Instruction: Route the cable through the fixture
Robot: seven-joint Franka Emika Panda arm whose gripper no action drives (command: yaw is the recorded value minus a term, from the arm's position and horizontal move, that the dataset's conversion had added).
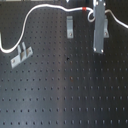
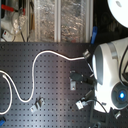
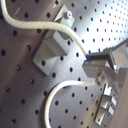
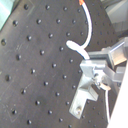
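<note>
Counter [image 1: 65,95]: black perforated board, seen in both exterior views; its regular grid of holes is also seen in both wrist views.

Arm [image 2: 111,75]: white housing, seen at the second exterior view's right edge, with a blue light on its lower part.

Cable [image 1: 45,9]: white cord, laid across the far part of the counter in the first exterior view. It is run from the first exterior view's left edge, past the left bracket, up in an arc and across to the claw at upper right. A short red band [image 1: 84,9] is carried on it just beside the claw. In the second exterior view the cable [image 2: 35,67] is seen winding from the left edge to the arm. In the first wrist view it is passed beside a bracket [image 3: 50,47] and brought to the fingertips.

Claw [image 1: 100,32]: grey, held upright over the counter at the first exterior view's upper right. In both wrist views the fingers [image 3: 100,67] are seen closed tightly together, with the cable pinched at their tips.

Brackets: two small grey metal fixtures are fixed to the counter in the first exterior view, one at centre top [image 1: 70,27], one at left [image 1: 21,55], well apart.
</note>
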